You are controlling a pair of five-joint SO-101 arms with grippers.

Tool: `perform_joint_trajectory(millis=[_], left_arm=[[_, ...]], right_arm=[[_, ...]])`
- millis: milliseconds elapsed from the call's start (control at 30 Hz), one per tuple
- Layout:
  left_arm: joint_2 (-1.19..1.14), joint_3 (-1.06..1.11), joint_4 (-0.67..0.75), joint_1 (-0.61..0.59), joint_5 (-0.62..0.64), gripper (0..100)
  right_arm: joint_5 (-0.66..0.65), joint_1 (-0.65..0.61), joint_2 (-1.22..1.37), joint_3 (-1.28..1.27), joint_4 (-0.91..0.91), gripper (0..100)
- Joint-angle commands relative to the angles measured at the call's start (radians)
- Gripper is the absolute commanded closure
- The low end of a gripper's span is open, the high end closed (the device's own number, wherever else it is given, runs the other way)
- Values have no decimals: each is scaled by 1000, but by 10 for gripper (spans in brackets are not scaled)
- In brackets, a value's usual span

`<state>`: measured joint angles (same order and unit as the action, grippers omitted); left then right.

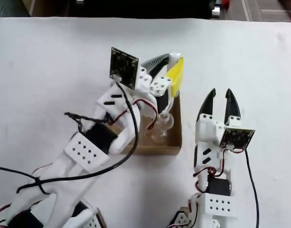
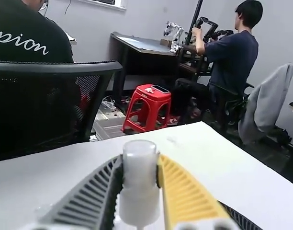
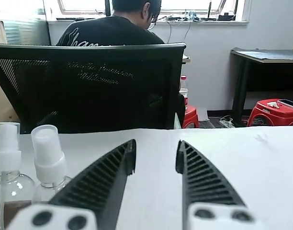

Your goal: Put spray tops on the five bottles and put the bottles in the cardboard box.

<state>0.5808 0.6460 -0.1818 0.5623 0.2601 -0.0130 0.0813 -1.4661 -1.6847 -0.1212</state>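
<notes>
Where the white tabletop point(image 1: 50, 61) meets its far edge along the top of the high view, broad open surface stretches to the upper left and upper right, and more lies along the right margin. The middle of that frame holds the cardboard box point(image 1: 178, 145). The left arm crosses it from the lower left. The left hand point(image 1: 176, 60) sits over the box's upper edge, just above centre. The right hand point(image 1: 220, 95) lies to the right of the box, near it but apart, at lower right of centre. Its two black fingers point(image 1: 206, 102) are spread, with bare tabletop between and ahead of them. The high view shows clear bottles point(image 1: 162, 124) standing inside the box below the left hand, partly hidden by the arm. The left wrist view adds the grip itself: one grey and one yellow finger point(image 2: 185, 196) are pressed against either side of a white spray top point(image 2: 139, 187), pinching it upright. Whether a bottle hangs beneath it cannot be told. The right wrist view looks between the spread fingers at open tabletop, and shows, off to one side, two of the bottles point(image 3: 48, 165) already capped in white, with a brown corner of the box in front of them. A black mesh chair point(image 3: 89, 81) stands past the tabletop's far edge.
</notes>
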Motion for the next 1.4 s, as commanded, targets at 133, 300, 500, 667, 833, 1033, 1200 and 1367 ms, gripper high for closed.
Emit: perform_joint_trajectory(millis=[133, 300, 500, 667, 833, 1033, 1200, 1367], left_arm=[[10, 66, 21, 15, -5, 976], [5, 80, 3, 36, -5, 910], [12, 69, -84, 56, -5, 876], [12, 69, -84, 56, -5, 874], [12, 69, -91, 59, -5, 813], [13, -68, -311, 50, -3, 775], [64, -258, -559, -54, -5, 771], [236, -339, -753, -153, -21, 774]], right_arm=[[-57, -28, 5, -11, -22, 876], [-57, -27, 5, -11, -22, 876], [-57, -27, 5, -11, -22, 876], [-57, -27, 5, -11, -22, 876], [-57, -28, 5, -11, -22, 876], [-57, -28, 5, -11, -22, 876], [-57, -28, 5, -11, -22, 876], [-57, -28, 5, -11, -22, 876]])
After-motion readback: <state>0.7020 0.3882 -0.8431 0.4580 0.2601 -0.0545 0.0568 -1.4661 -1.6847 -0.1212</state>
